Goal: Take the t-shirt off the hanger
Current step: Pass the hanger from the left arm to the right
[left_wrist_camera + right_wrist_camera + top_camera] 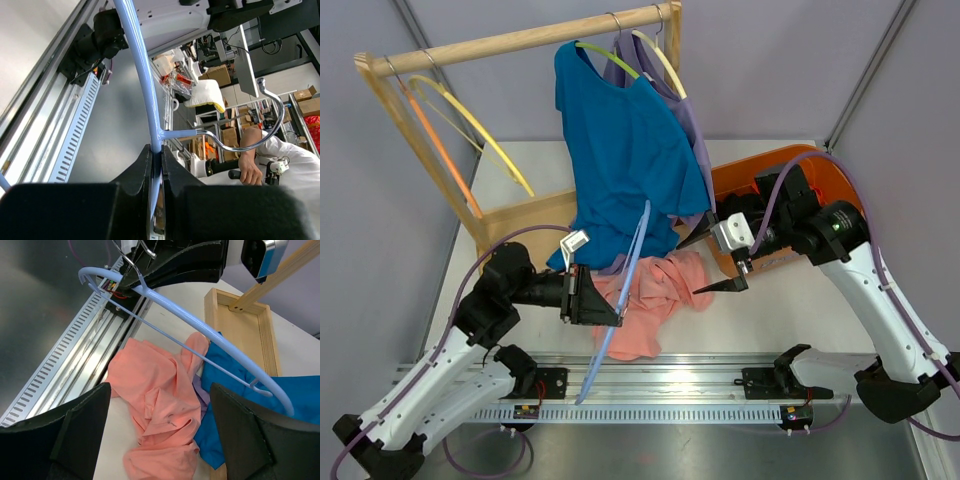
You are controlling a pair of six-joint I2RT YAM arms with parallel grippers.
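The left arm reaches from its base at the near left toward the table's middle, forearm low and roughly level, wrist turned so the left gripper points right. Its jaws are pressed together on the light-blue hanger, clamped on the frame just beside the neck where the metal hook leaves it, as the left wrist view shows. The hanger stands tilted, one end up against the hanging clothes and the other out over the near rail. No cloth hangs on it. The pink t-shirt lies crumpled on the table between the two grippers, under and just right of the hanger. Its folds lie well below the hanger's lower bar. The right arm rises from the near right, wrist high over the orange bin, forearm angled left and down. The right gripper has its jaws spread wide, holding nothing, and hangs above the pink shirt's right edge. A blue t-shirt and a purple garment hang from the wooden rack behind, their hems reaching down to the pink shirt.
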